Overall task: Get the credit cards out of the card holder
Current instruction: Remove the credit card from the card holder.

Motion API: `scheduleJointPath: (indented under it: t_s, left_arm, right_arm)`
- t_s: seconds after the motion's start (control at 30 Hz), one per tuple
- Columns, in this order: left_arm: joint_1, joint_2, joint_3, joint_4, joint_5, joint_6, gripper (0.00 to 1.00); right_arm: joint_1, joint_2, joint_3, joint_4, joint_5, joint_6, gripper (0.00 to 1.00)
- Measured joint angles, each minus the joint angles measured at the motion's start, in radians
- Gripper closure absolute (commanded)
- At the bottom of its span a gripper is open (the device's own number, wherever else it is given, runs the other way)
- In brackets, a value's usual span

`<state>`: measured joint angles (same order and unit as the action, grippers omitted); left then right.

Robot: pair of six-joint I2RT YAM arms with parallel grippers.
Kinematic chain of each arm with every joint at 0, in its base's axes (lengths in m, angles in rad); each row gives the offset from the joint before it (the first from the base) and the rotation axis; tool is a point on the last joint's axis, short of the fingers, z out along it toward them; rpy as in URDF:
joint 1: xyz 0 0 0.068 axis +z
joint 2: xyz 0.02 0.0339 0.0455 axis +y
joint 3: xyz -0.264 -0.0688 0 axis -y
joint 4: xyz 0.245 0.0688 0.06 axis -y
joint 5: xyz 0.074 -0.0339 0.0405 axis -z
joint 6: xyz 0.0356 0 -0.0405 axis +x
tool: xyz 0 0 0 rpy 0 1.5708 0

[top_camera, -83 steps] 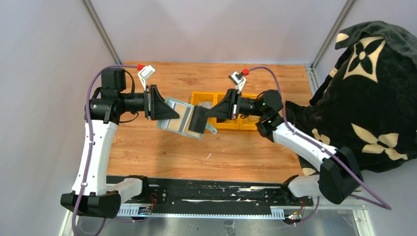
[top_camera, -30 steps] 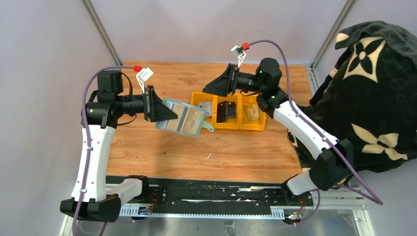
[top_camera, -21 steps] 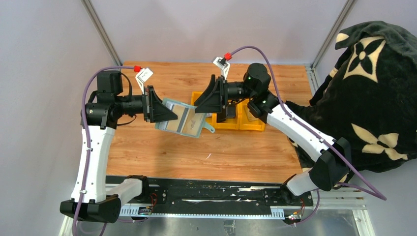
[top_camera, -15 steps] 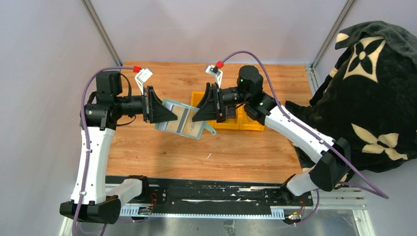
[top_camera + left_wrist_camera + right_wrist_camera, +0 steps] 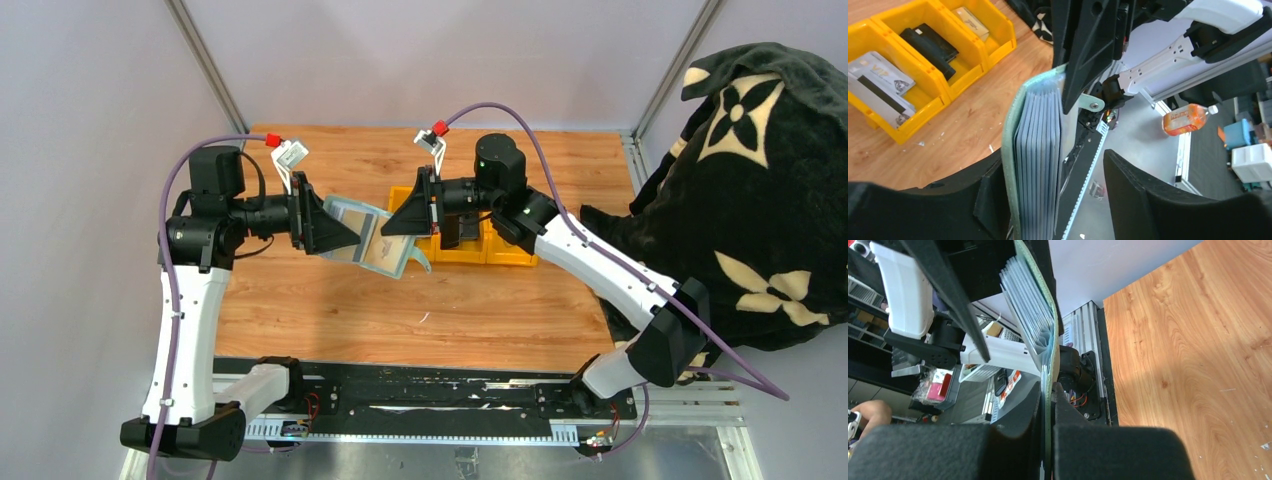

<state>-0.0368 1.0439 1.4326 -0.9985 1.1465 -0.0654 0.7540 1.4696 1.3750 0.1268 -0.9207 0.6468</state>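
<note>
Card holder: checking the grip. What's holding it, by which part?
Left gripper is open around one end of the card holder; right gripper pinches its opposite green edge.

Both arms reach inward, forearms level, grippers facing each other. The left gripper (image 5: 338, 232) has its jaws set wide around the card holder (image 5: 376, 246); the right gripper (image 5: 398, 220) pinches its opposite edge, jaws nearly closed.

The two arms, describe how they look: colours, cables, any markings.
Both the left arm and right arm have white links, black joints and black wedge-shaped jaws. A purple cable runs along each, ending in a red plug with a white tag. A green light shows on the right arm.
</note>
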Motion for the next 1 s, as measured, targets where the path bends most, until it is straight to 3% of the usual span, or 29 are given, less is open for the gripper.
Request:
scheduleJointPath:
  t_s: [0.13,0.5,0.63,0.73,1.0]
  left_arm:
    - [0.0,-0.021,-0.01,0.001,0.019,0.014,0.35]
    - [0.0,-0.044,-0.01,0.002,0.061,0.035,0.62]
    - [0.0,-0.043,-0.01,0.002,0.011,0.037,0.27]
    - [0.0,-0.041,-0.01,-0.004,-0.03,0.05,0.14]
    - [-0.031,-0.084,-0.027,-0.013,-0.029,0.148,0.03]
  right_arm:
    - [0.001,0.0,-0.013,0.003,0.035,0.013,1.0]
    - [-0.005,-0.011,-0.032,0.001,0.081,0.02,1.0]
    - [-0.006,-0.022,-0.034,-0.001,0.09,0.023,1.0]
    - [-0.006,-0.038,-0.032,-0.029,0.112,0.02,1.0]
    - [0.051,-0.047,0.053,-0.235,0.304,0.004,1.0]
